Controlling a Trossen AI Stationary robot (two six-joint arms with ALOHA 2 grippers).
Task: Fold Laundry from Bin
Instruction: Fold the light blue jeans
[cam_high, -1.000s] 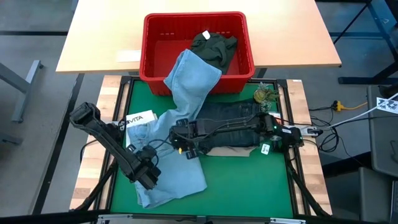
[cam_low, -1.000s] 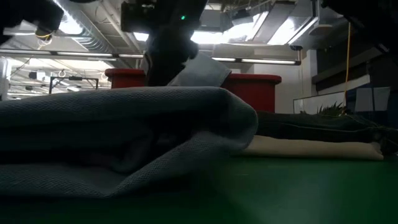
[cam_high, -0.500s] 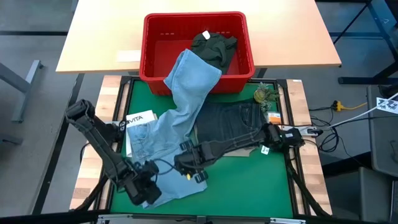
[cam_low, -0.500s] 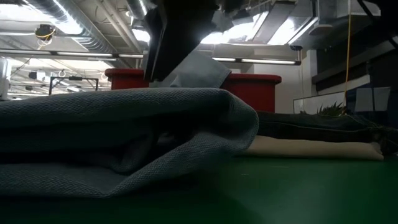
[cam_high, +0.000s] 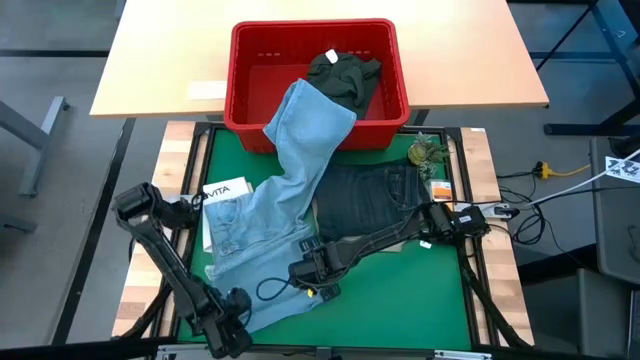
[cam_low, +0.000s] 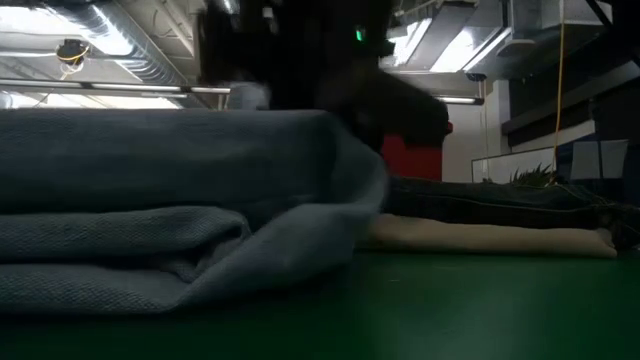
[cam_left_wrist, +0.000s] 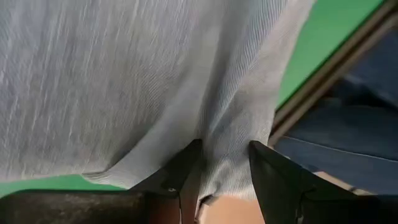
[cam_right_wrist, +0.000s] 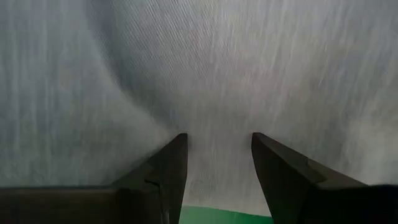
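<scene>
Two grippers on light jeans, long axis bin to near-left corner

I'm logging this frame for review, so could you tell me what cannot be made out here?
- Low view: the bin is almost wholly hidden by a blurred dark arm and the light jeans.
- High view: the beige trousers lie hidden under the dark jeans.
- High view: the left gripper sits at the picture's lower edge.
- Right wrist view: cloth fills the picture beyond the right gripper.
</scene>
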